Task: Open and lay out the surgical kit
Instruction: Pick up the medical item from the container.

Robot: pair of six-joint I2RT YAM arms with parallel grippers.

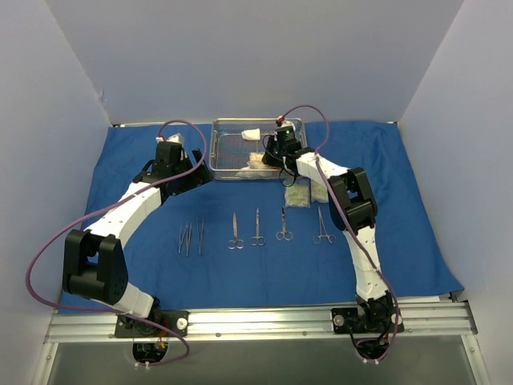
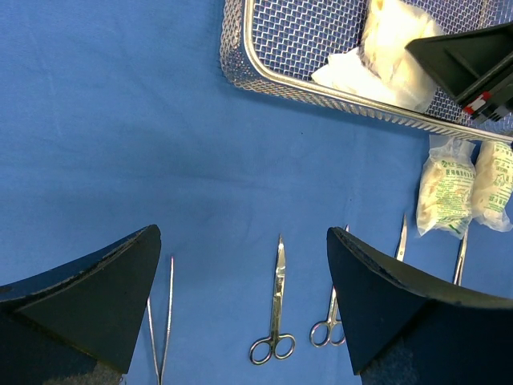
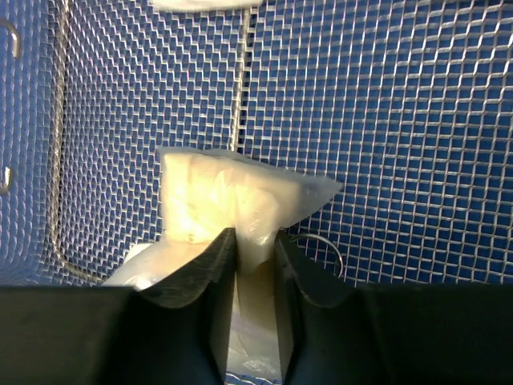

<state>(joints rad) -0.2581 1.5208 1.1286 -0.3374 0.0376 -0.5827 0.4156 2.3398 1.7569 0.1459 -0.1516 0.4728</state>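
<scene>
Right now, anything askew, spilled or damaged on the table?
Nothing stands out. The instruments lie in a tidy row on the blue drape, two packets sit beside the mesh tray, and the right gripper pinches a gauze packet inside it.

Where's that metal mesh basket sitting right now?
In the overhead view, the mesh basket sits at the far middle of the blue cloth, just beyond two white packets and the row of instruments.

The blue drape (image 1: 417,208) bears the mesh tray (image 1: 228,156), instruments (image 1: 257,228) and packets (image 1: 298,195).
</scene>
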